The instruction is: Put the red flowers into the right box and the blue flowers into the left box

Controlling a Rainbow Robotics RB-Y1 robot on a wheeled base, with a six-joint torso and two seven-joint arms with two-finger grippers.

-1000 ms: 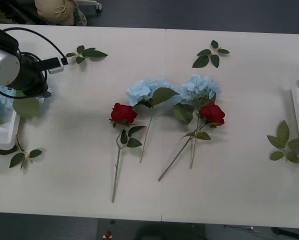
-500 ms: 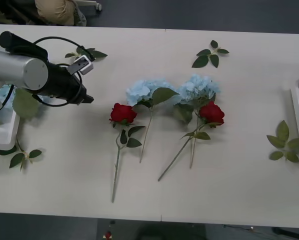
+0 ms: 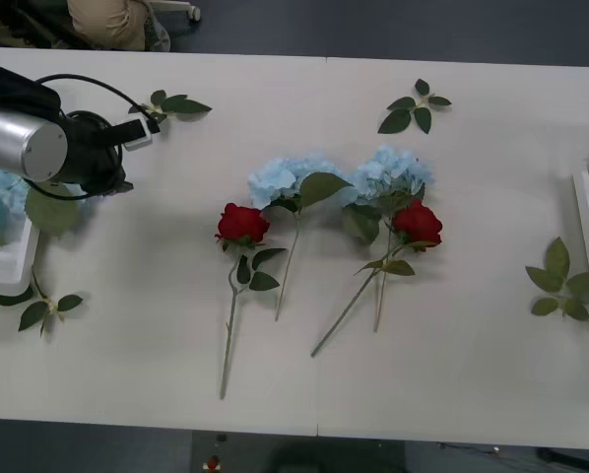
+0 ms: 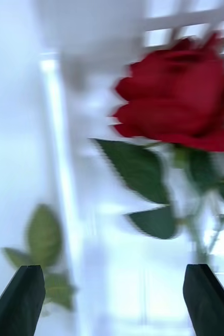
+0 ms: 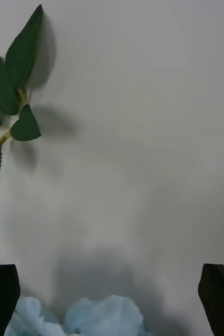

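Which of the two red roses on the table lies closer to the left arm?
The rose beside the left-hand hydrangea, with its stem running straight toward the near edge. The other rose lies farther right.

Deep-red roses (image 3: 242,224), pale-blue hydrangeas (image 3: 293,177)

table (image 3: 472,394): matt off-white, smooth, one thin seam down the middle
red flowers (image 3: 242,224): deep-red cloth-like petals, soft and matt; thin green plastic-looking stems
blue flowers (image 3: 285,177): pale, fluffy cloth-like clusters, matt; broad dull-green leaves
leaf sprigs (image 3: 414,107): matt dark green, toothed edges
left arm (image 3: 19,143): brushed silver metal sleeve, black casing and cable, upper left
left box (image 3: 4,258): white smooth plastic
right gripper fingers (image 4: 19,307): black, matt
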